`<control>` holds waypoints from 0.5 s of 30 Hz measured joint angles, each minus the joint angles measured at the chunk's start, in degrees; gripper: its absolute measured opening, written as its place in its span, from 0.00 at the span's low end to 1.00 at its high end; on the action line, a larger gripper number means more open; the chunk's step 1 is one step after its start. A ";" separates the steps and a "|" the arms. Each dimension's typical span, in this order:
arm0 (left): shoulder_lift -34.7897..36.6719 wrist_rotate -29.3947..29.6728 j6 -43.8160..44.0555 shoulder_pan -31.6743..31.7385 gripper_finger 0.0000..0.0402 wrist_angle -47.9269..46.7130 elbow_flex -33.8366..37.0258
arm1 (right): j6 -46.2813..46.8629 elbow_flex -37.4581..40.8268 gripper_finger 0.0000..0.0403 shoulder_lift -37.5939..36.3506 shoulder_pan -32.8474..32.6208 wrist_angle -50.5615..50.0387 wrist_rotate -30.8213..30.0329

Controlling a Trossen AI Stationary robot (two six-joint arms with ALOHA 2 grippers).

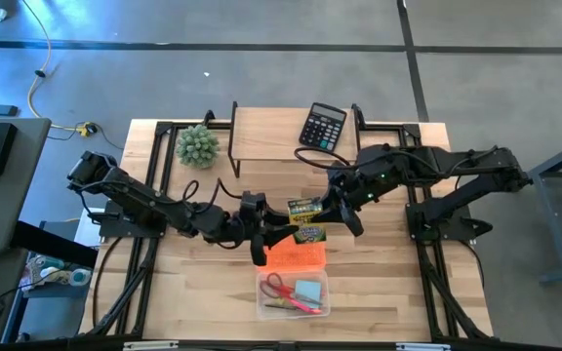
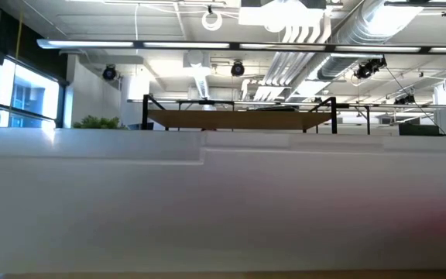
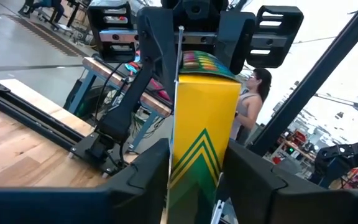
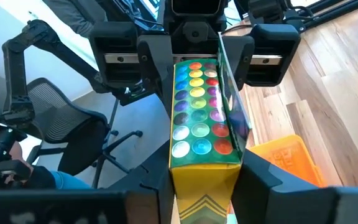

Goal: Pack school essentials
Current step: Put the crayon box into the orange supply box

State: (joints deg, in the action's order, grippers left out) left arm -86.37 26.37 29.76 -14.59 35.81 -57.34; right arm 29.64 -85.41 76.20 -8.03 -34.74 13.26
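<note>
Crayon box (image 1: 305, 220) clamped between left gripper (image 1: 273, 234) and right gripper (image 1: 332, 211) — above wooden table (image 1: 379, 283), person (image 3: 251, 102) behind.

A yellow-green box (image 3: 202, 134) stands upright between both claws' fingers above the wooden worktop (image 3: 17, 146); a person (image 3: 250, 102) stands beyond.

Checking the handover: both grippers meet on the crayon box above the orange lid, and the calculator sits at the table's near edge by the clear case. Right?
Not quite. The high view shows the calculator at the far edge, on the raised shelf, not by the clear case. The left gripper and right gripper do meet on the crayon box above the orange lid.
</note>
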 joint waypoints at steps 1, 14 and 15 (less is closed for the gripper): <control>0.00 0.00 0.00 0.00 0.35 0.00 0.00 | -0.01 0.00 0.28 0.00 0.00 0.00 0.00; 2.60 -1.61 -4.80 0.00 0.44 -8.04 -0.01 | 0.08 0.02 0.27 -1.45 0.04 -3.36 0.00; 3.30 -1.24 -5.06 0.00 0.44 -9.92 0.02 | 0.18 0.02 0.27 -1.80 0.04 -3.47 0.00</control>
State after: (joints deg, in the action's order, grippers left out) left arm -83.07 25.13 24.69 -14.59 25.89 -57.32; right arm 29.82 -85.38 74.40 -7.99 -38.21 13.26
